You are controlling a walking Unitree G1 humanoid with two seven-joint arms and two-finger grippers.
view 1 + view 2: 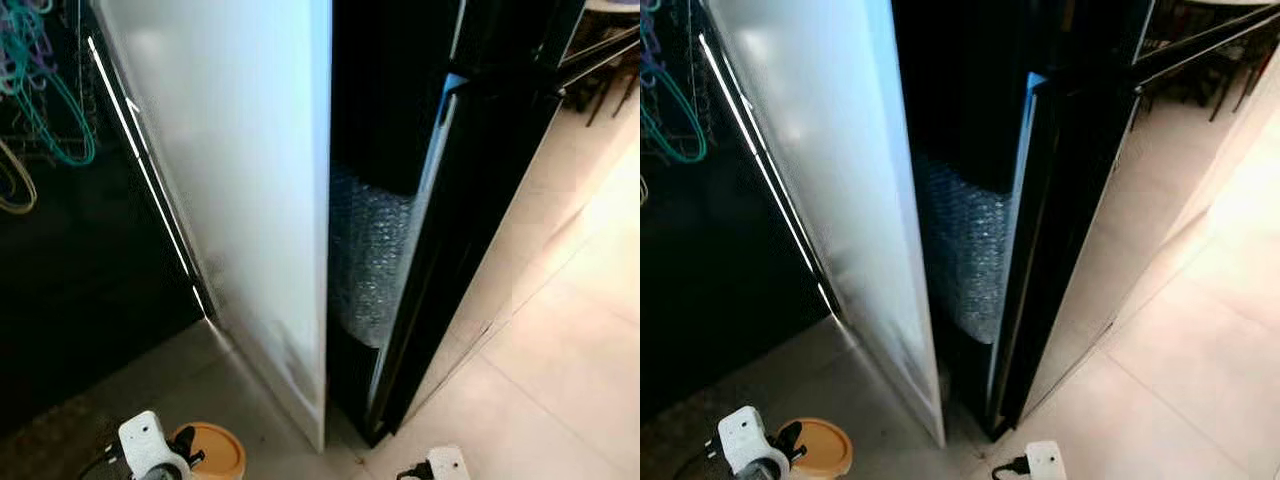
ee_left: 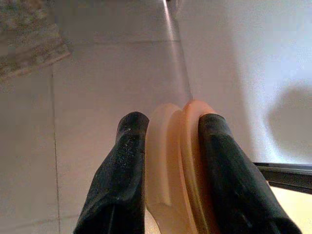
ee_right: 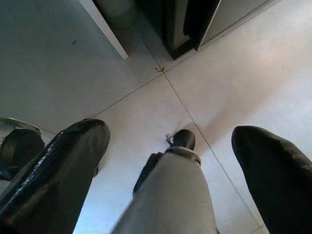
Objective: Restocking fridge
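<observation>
Orange lid-like disc (image 2: pixel 176 165), lying at the lower left of the head views above the tiled floor (image 1: pixel 560 380), is being pinched edge-on by the left pincer (image 2: pixel 168 127). The right pincer (image 3: pixel 170 134) is hanging spread over the floor at lower centre. The fridge (image 1: pixel 470 200) is standing shut at centre, beside a white panel (image 1: pixel 240 180), with bubble wrap (image 1: pixel 370 260) showing between them.

**What we count**

We count one dark fridge (image 1: pixel 400 230) and one white (image 1: pixel 240 180) panel. We see two grippers: left (image 2: pixel 168 146), right (image 3: pixel 170 161). One orange lid (image 1: pixel 215 450). Several hangers (image 1: pixel 40 90).
</observation>
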